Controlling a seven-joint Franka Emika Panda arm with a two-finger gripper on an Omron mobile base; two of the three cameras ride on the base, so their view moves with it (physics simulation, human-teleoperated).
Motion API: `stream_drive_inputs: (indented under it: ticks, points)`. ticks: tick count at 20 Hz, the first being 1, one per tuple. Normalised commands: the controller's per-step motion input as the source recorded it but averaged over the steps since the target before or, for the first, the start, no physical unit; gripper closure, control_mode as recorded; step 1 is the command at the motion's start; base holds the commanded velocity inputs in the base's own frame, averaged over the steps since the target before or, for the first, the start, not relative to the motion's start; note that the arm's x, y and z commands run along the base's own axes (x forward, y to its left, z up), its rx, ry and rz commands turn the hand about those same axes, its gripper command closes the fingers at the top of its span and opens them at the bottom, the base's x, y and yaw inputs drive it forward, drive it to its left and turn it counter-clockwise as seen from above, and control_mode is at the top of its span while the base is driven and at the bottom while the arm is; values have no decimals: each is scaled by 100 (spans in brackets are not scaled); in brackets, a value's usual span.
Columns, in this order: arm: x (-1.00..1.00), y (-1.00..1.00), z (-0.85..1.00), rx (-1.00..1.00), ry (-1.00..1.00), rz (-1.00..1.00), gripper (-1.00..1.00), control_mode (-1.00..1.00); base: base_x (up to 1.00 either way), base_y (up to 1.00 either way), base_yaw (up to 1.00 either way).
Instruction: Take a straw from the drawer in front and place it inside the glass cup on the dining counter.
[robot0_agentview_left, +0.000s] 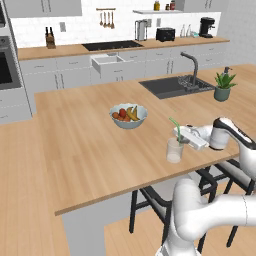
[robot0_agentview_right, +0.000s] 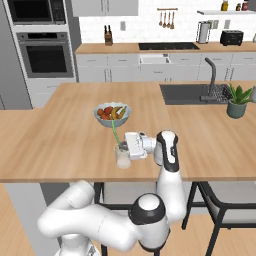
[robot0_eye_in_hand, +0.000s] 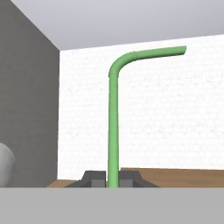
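Observation:
The green straw (robot0_agentview_left: 175, 126) has a bent top and stands nearly upright, with my gripper (robot0_agentview_left: 181, 139) shut on its lower part. It hangs right over the glass cup (robot0_agentview_left: 174, 151), a clear tumbler near the front edge of the dining counter (robot0_agentview_left: 75, 145). The straw's lower end (robot0_agentview_right: 118, 140) reaches the mouth of the cup (robot0_agentview_right: 122, 157); how deep it goes I cannot tell. In the hand view the straw (robot0_eye_in_hand: 113, 122) rises between the two dark fingertips (robot0_eye_in_hand: 94, 177). The light drawer (robot0_agentview_left: 107, 63) stands pulled out of the far wall cabinets.
A fruit bowl (robot0_agentview_left: 128, 115) sits on the island a little behind the cup. Further right are a sink with tap (robot0_agentview_left: 172, 85) and a potted plant (robot0_agentview_left: 223, 86). Dark stools (robot0_agentview_left: 150, 200) stand under the counter's front edge.

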Motion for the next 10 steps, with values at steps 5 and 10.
stream_drive_inputs:
  ticks: [5,10]
  points:
    - [22,0,-6,0,-3,3,100,-100,0,0,0]
    - [26,-1,-13,0,-5,3,100,-100,0,0,0]
